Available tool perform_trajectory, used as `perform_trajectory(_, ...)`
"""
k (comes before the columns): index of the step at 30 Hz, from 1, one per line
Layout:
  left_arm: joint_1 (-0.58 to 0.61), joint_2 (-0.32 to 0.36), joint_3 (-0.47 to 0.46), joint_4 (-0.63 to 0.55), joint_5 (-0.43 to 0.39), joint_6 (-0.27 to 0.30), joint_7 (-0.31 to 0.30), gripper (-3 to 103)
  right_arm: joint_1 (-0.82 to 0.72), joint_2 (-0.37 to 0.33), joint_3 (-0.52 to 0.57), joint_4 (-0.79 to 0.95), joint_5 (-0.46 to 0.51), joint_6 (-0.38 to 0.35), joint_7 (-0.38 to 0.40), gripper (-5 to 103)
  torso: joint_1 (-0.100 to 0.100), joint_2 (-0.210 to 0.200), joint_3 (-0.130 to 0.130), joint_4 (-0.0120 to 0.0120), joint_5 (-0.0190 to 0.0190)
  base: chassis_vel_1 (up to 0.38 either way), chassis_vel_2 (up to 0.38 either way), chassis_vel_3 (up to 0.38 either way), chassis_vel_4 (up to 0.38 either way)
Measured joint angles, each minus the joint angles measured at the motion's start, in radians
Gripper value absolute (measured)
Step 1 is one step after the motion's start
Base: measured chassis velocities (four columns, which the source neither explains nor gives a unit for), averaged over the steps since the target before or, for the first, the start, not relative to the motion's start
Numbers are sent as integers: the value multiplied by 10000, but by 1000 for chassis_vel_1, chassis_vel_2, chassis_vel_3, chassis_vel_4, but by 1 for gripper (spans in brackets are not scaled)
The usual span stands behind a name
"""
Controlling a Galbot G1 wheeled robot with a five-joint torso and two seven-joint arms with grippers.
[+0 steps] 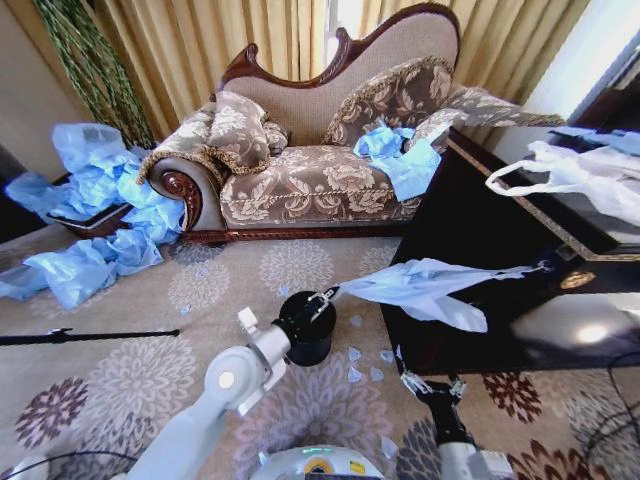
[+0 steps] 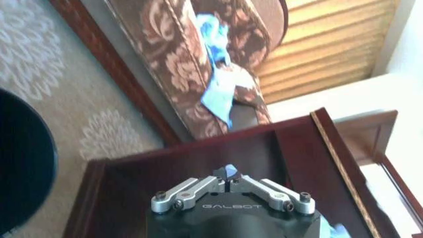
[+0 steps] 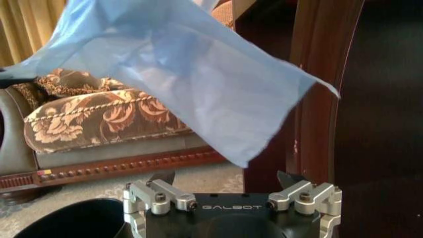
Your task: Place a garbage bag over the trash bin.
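Right gripper [image 3: 228, 179] low beside the dark table [image 1: 480, 240], jaws spread wide, gripping nothing, blue garbage bag [image 1: 425, 285] hanging above. Left gripper [image 1: 322, 300] over the black trash bin [image 1: 305, 328], jaws pinched tight on a corner of the garbage bag, stretched out across the table edge. Beyond, sofa [image 1: 310, 180] with more blue bags.

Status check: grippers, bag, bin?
Left gripper shut on garbage bag corner, above trash bin. Right gripper open, low beside dark table. Bag stretched across table edge, not over bin.
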Motion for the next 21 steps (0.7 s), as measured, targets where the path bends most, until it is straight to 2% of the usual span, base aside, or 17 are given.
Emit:
perform_trajectory(9,317,181,-1275,-277,-530,-20,-98,0,-40,-34,6,210,350,-61,-95,100,0,-2,1,0,2,0,0,0,0)
perform_trajectory(14,459,286,-1449,-407,-584,-28,-100,0,-12,-102,30,831,982,-407,-98,100,0,-2,0,1,-1,0,0,0,0)
perform_trajectory(21,497,287,-1839,-205,-702,-71,-120,0,12,-165,108,977,1077,-467,-75,100,0,-2,1,0,1,0,0,0,0)
